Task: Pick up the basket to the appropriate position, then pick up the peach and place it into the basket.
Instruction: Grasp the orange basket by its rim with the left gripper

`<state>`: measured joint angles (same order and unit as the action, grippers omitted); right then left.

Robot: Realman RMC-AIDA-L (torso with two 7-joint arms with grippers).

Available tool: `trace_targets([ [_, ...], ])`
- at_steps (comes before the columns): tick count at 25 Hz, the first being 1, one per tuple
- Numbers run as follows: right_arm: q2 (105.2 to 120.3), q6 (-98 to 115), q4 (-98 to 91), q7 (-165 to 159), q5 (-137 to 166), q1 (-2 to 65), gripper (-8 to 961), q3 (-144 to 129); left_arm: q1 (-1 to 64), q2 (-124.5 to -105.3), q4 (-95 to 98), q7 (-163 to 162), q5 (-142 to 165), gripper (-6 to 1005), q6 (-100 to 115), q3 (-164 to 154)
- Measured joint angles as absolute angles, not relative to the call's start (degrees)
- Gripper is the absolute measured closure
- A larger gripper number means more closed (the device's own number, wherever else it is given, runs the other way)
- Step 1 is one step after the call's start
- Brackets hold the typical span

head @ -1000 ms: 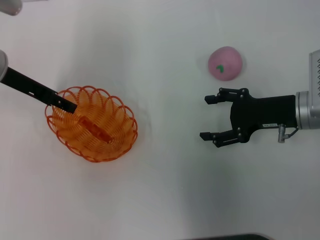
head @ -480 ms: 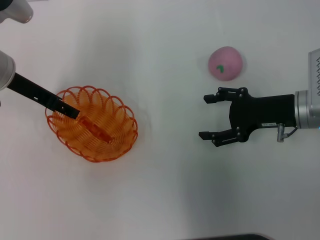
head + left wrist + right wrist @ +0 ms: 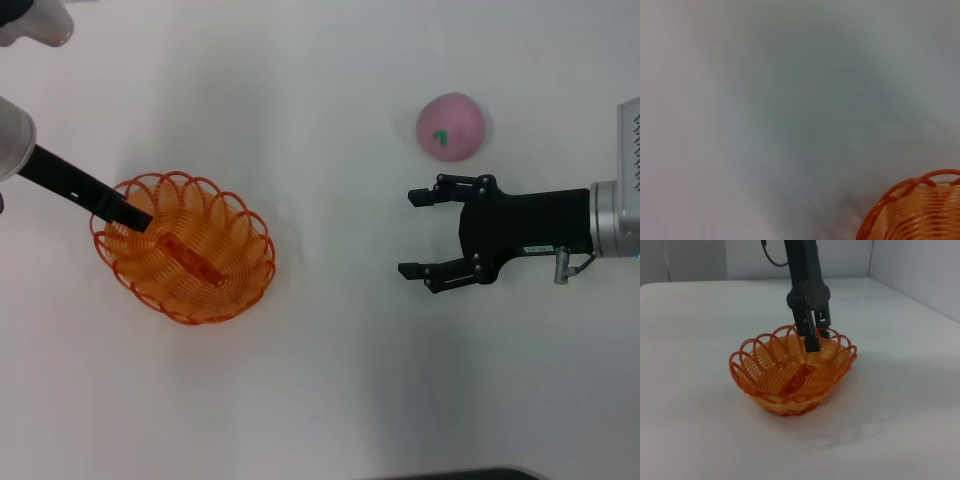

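The basket [image 3: 183,249] is seated flat on the white table [image 3: 330,380], at the robot's left. The left gripper [image 3: 132,214] is positioned at the basket's rim, on the side farthest from the peach [image 3: 451,126]. In the right wrist view the left gripper's fingers [image 3: 811,338] are seen pointing down, one inside the looped rim and one just outside it, with the rim wall between them but not yet clamped. The basket [image 3: 792,369] is thus about to be gripped at its edge, and the rest of it lies beyond the fingertips. In the left wrist view only a portion of the rim [image 3: 912,210] is shown.

The right gripper [image 3: 422,234] is held above the table, well apart from the basket. Its fingers [image 3: 432,194] are spread wide and nothing is held between them. The peach rests on the table just beside the outer face of one finger, outside the gap, and is not touched. A green mark is visible on its upper surface.
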<state>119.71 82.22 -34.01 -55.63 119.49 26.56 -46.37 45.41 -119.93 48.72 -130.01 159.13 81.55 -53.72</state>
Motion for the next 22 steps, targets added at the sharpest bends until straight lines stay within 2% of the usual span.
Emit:
trace_targets([
  [11,119.71,82.17,-34.02,-55.64,119.57,26.54,33,-46.48,45.09,-120.60,50.09,-130.86,159.33,648,81.38,-54.67],
  [16,119.71,82.17,-34.01,-55.63,119.61,26.57,33,-46.49,45.09,-120.71,50.13,-131.11,160.48,856,81.38,-54.64],
  [22,119.69,82.18,-34.02,-55.63,119.62,26.63,34,-46.49,45.12,-120.71,50.23,-131.67,160.58,878,81.60,-54.36],
])
